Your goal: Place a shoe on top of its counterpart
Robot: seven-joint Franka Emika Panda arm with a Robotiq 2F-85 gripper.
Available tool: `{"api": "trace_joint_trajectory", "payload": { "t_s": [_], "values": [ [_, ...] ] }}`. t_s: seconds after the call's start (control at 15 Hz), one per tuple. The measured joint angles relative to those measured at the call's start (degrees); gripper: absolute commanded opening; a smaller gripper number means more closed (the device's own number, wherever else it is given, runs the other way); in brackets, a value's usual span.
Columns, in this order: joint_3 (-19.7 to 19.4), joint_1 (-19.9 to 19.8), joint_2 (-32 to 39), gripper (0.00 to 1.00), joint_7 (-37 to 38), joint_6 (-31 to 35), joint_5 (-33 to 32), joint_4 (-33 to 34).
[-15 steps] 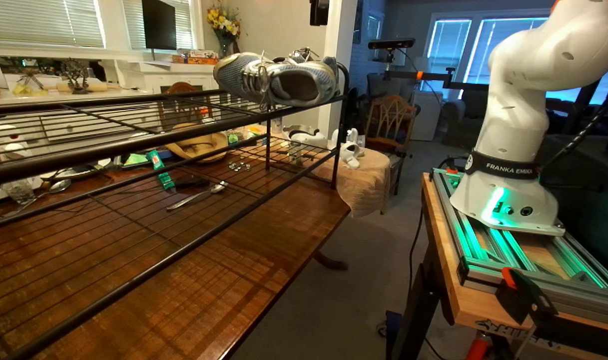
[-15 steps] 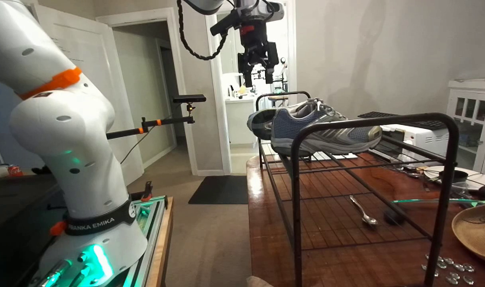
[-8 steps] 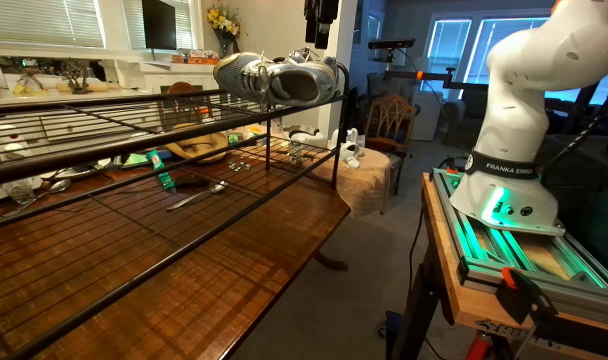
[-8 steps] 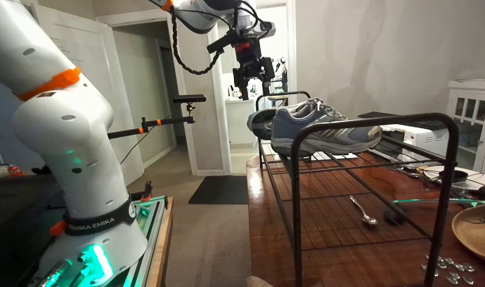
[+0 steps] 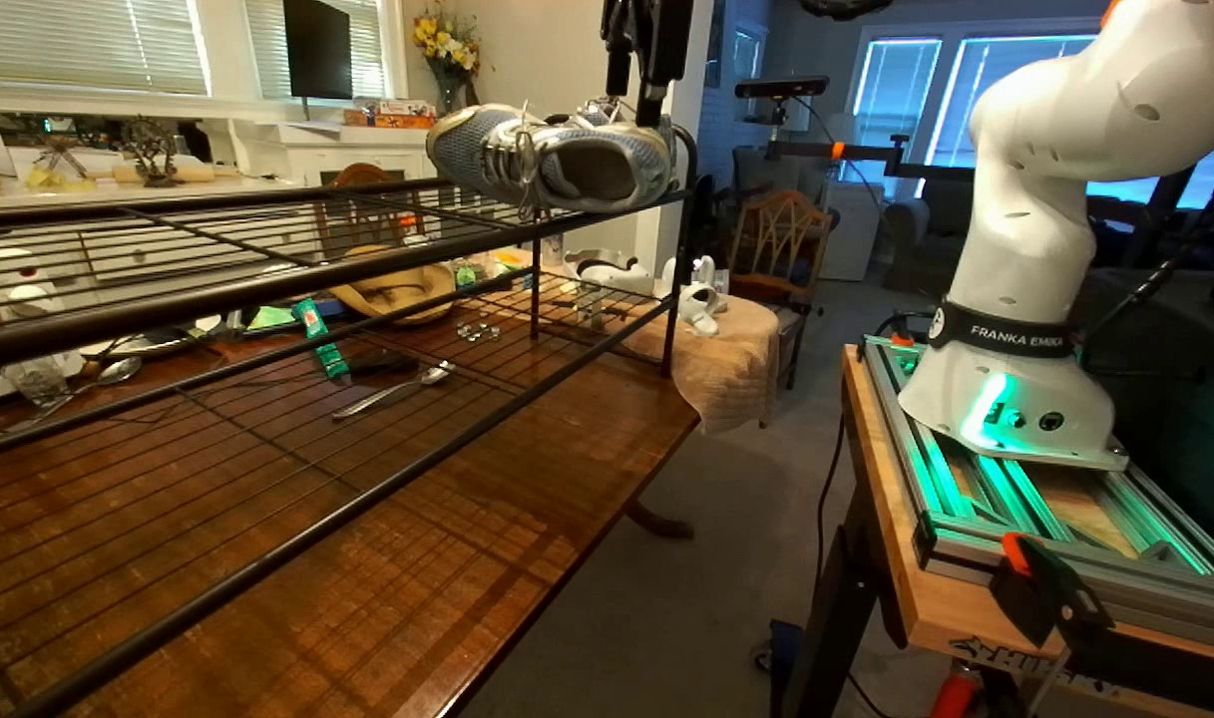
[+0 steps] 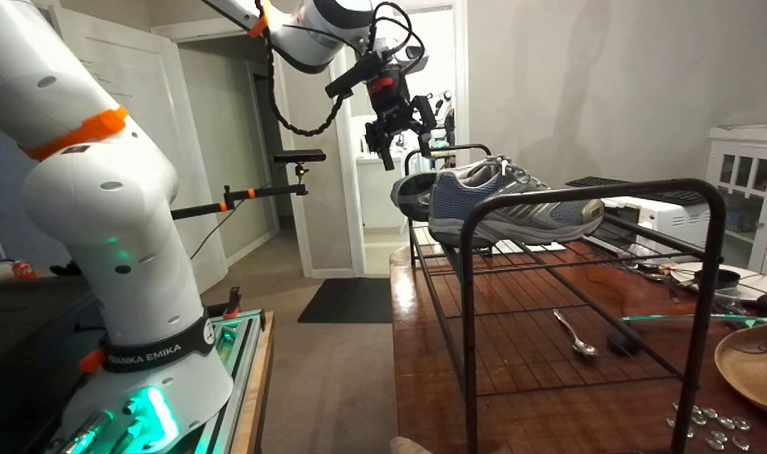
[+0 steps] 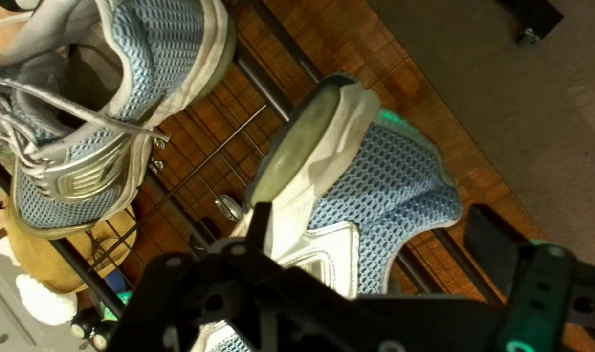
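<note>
The shoe (image 7: 385,171), blue-grey mesh with a pale sole, lies on its side on the wire rack. It shows in both exterior views (image 5: 557,165) (image 6: 415,195). Its matching counterpart (image 7: 92,166) stands upright beside it in the wrist view. The counterpart also shows in both exterior views (image 6: 515,208) (image 5: 611,108), partly hidden behind the tipped shoe in one of them. My gripper (image 6: 407,157) is open and empty, tilted, above the tipped shoe. In the wrist view the gripper (image 7: 369,212) has one finger over the sole side and one beyond the opening side. Contact cannot be told.
The black wire rack (image 6: 641,185) stands on a brown wooden table (image 5: 487,588). A spoon (image 6: 572,334), a straw hat (image 6: 752,359) and glass beads (image 6: 723,424) lie below or beside it. A white appliance (image 6: 667,224) stands behind the rack.
My gripper has come down toward the tipped shoe and has tilted somewhat. It stays open. Both shoes and the rack have not moved.
</note>
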Motion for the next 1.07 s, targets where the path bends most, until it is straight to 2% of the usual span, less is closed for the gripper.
{"api": "trace_joint_trajectory", "payload": {
  "t_s": [0.4,0.53,0.73,0.8,0.93,1.07],
  "values": [
    [0.86,0.0,0.67,1.0,0.27,5.81,-3.6,-2.33],
    [1.09,0.0,0.88,0.75,0.27,6.53,-5.19,-2.95],
    [1.5,0.0,0.98,0.5,0.27,6.6,-7.23,-3.28],
    [1.64,0.0,0.98,0.86,0.27,6.6,-7.71,-3.29],
    [1.85,0.0,0.99,0.88,0.31,6.6,-8.43,-3.29],
    [1.9,-0.01,0.99,0.99,0.65,6.6,-8.97,-3.29]
  ]
}}
